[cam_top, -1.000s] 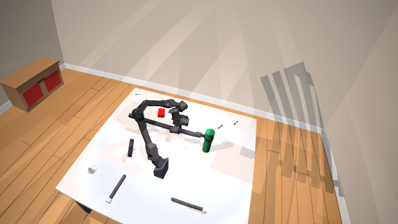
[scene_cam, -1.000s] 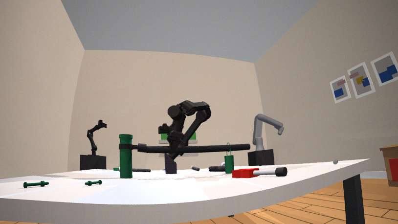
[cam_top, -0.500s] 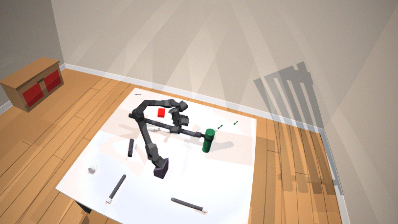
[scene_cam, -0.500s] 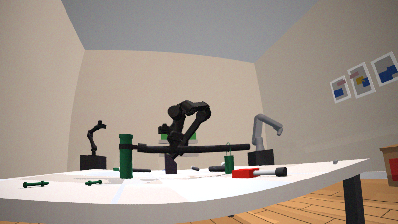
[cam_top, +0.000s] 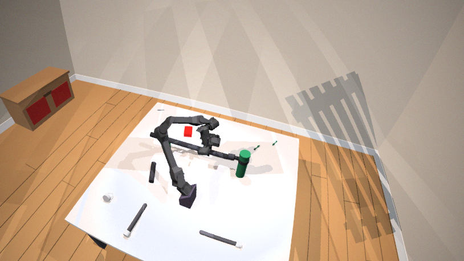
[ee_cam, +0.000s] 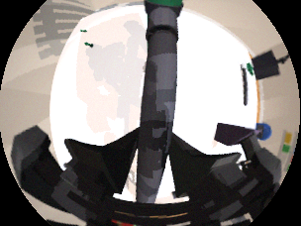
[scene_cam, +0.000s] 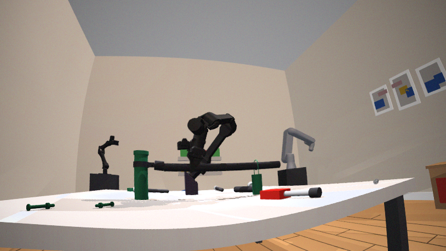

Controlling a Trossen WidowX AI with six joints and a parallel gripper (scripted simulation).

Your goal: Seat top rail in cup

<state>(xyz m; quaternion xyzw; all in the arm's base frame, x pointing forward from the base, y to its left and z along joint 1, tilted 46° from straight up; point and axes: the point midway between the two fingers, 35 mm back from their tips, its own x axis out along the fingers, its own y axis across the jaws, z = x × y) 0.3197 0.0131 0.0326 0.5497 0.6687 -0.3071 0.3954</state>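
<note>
The dark top rail (cam_top: 186, 145) (scene_cam: 236, 166) (ee_cam: 158, 89) runs nearly level. My gripper (cam_top: 204, 151) (scene_cam: 199, 168) (ee_cam: 153, 131) is shut on its middle. The rail's cut end meets the mouth of the end cup (cam_top: 231, 156) (scene_cam: 159, 165) (ee_cam: 162, 20), in line with it; the end itself is hidden, so its depth cannot be told. The cup hangs on the brace band (scene_cam: 141, 164), high on the big green post (cam_top: 240, 170) (scene_cam: 141, 184), just below the cap. Toward its far end, the rail passes through the wire loop on the small green post (scene_cam: 257, 184).
A red-headed mallet (cam_top: 188, 131) (scene_cam: 275, 194) lies behind the rail. Two green bolts (cam_top: 256, 147) (cam_top: 275, 142) (scene_cam: 40, 206) (scene_cam: 104, 204) lie beyond the big post. A short black tube (cam_top: 152, 171), two white-ended rods (cam_top: 136, 219) (cam_top: 219, 237) and a small pale fitting (cam_top: 106, 197) lie on the near side.
</note>
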